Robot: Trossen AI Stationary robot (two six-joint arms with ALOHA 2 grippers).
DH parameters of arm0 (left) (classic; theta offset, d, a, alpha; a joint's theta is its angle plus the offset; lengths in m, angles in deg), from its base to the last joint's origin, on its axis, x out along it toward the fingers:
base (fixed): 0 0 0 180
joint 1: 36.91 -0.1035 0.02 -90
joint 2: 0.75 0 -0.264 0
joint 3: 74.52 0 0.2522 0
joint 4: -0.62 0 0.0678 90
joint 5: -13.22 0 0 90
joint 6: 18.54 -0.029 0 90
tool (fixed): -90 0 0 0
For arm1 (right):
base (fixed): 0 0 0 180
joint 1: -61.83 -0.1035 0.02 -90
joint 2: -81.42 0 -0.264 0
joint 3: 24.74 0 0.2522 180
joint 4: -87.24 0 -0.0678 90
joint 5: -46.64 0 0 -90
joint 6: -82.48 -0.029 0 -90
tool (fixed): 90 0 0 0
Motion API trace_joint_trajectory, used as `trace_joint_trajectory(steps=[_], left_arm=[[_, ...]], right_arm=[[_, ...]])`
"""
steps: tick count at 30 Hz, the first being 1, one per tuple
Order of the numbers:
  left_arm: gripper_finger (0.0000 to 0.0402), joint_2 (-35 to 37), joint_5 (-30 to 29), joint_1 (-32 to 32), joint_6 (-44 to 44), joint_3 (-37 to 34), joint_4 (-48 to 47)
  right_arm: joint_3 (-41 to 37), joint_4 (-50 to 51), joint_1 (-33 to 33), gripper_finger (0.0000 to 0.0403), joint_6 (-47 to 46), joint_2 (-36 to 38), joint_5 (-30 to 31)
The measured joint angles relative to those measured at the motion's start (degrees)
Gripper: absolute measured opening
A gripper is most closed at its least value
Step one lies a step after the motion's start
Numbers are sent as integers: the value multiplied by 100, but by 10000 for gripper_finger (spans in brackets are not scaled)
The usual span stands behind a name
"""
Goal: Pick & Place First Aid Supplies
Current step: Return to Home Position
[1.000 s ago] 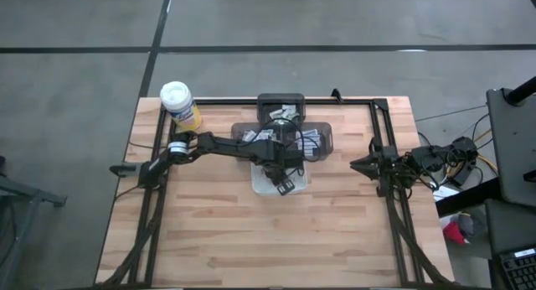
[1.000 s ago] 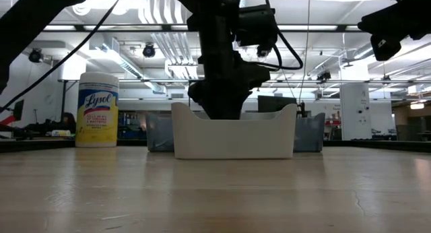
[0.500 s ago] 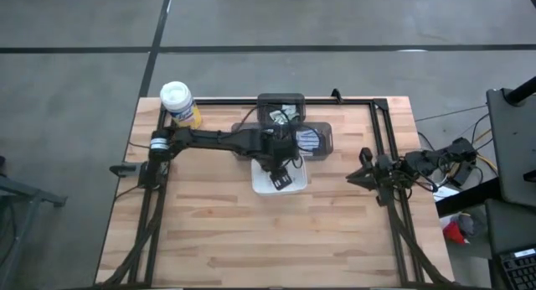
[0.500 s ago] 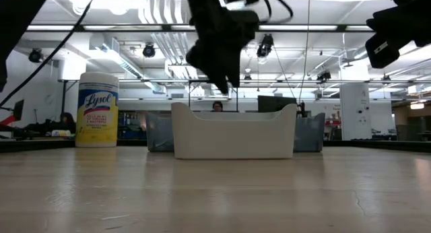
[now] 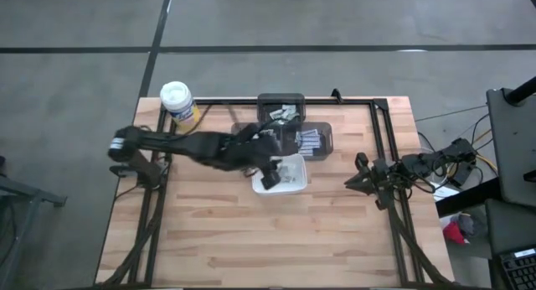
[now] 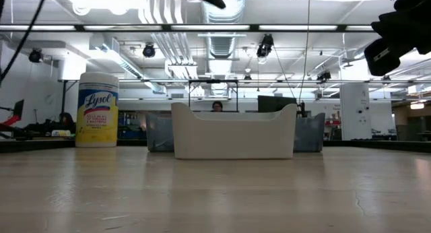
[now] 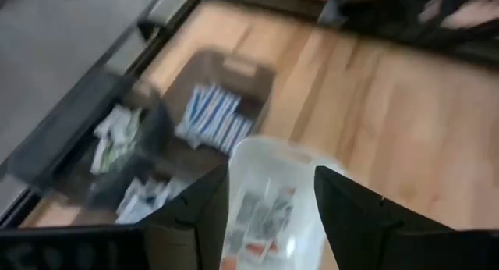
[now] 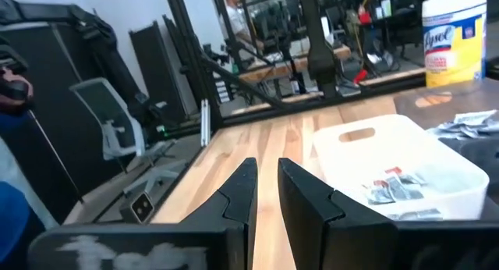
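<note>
The left pincer (image 7: 270, 182) has risen higher above the white dish (image 5: 281, 191) and now hangs, blurred, over its left rim, released and empty. The low view catches only a scrap of it. Packets (image 5: 290, 174) lie in the dish, with more in the right black bin (image 5: 328, 139) and the far bin (image 5: 270, 98). The arm hides most of the left bin (image 5: 237, 128). The right pincer (image 8: 267, 176) waits at the worktop's (image 5: 251, 240) right, all but clenched on nothing.
</note>
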Motion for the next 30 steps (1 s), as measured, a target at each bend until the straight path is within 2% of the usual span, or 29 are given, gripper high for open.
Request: trace_joint_trajectory(steps=[4,13,22,25,30], left_arm=[[183,759,-25,252,-75,-930,938],[183,2499,-25,905,-85,-3712,3554],[183,3725,-27,1734,179,-5791,4894],[183,4090,-193,1836,303,-6461,5574],[183,4628,-236,1791,-114,-7559,6923]], right_arm=[[-68,-150,0,52,-46,-2,-34],[-68,-207,0,52,-121,-2,-82],[-68,-140,2,52,-112,-11,-82],[-68,-142,2,52,-112,-11,-82],[-68,-142,0,52,-109,-11,-82]])
